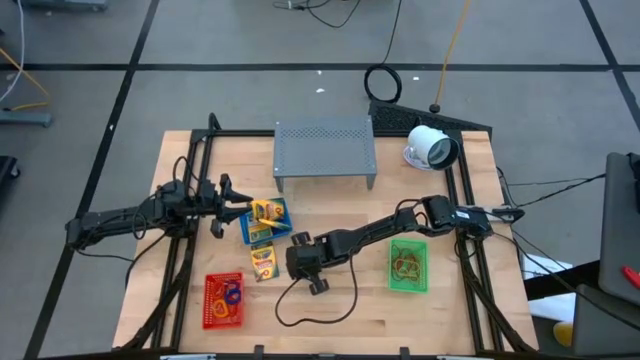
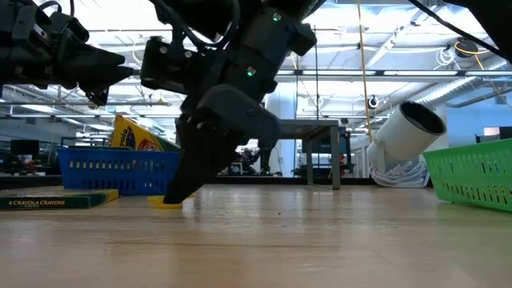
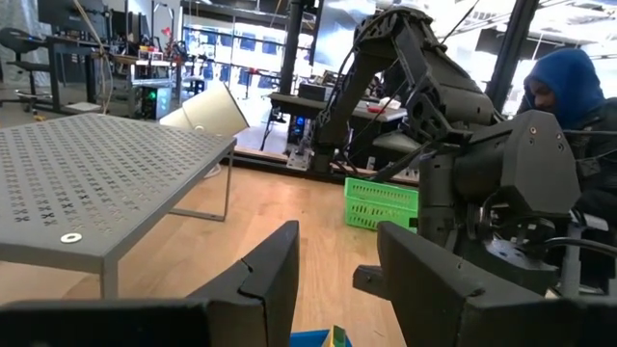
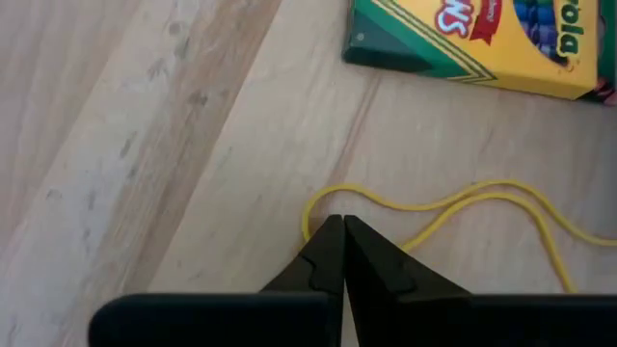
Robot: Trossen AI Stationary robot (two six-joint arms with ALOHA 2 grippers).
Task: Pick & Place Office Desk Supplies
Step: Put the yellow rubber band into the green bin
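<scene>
1. The blue basket (image 1: 268, 222) sat left of centre on the table (image 1: 350, 300), holding a yellow crayon pack (image 1: 266, 211) leaning tilted on its rim.
2. The red basket (image 1: 223, 300), near the front left, held orange, red and blue rubber-band loops.
3. The green basket (image 1: 408, 266), right of centre, held tan loops.
4. Another crayon pack (image 1: 263, 261) lay flat on the table just in front of the blue basket, its long axis running front to back.
5. The right gripper (image 4: 339, 253) was down at the table, fingers pressed together on a yellow rubber band (image 4: 453, 207) lying beside that flat pack.
6. The left gripper (image 1: 232, 197) hovered beside the blue basket, fingers partly apart, holding nothing.
</scene>
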